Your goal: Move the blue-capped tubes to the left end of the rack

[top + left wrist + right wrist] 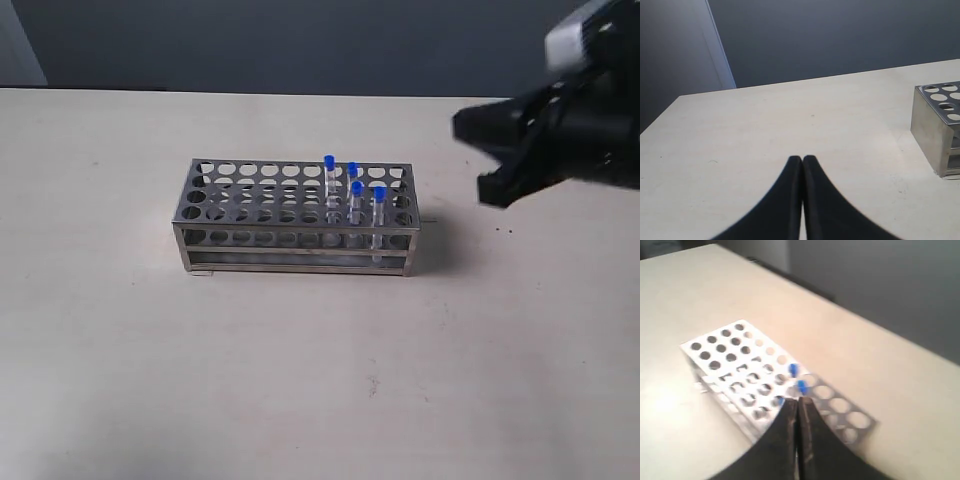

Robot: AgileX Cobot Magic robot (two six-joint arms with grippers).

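The silver rack [250, 195] stands mid-table. Several blue-capped tubes [354, 186] sit upright in holes near its right end; the holes toward its left end are empty. My right gripper [480, 160] hovers above the table to the right of the rack, apart from it. In the right wrist view the right gripper [798, 402] is shut with nothing in it, and the rack [720, 347] and blurred blue caps [801, 386] lie just past its tips. My left gripper [802, 159] is shut and empty over bare table, with one end of the rack [935, 125] off to its side.
The rack rests on a beige table [300, 380], with a dark wall behind the far edge. A pale vertical panel [715, 45] stands past the table corner in the left wrist view. The left arm does not show in the exterior view.
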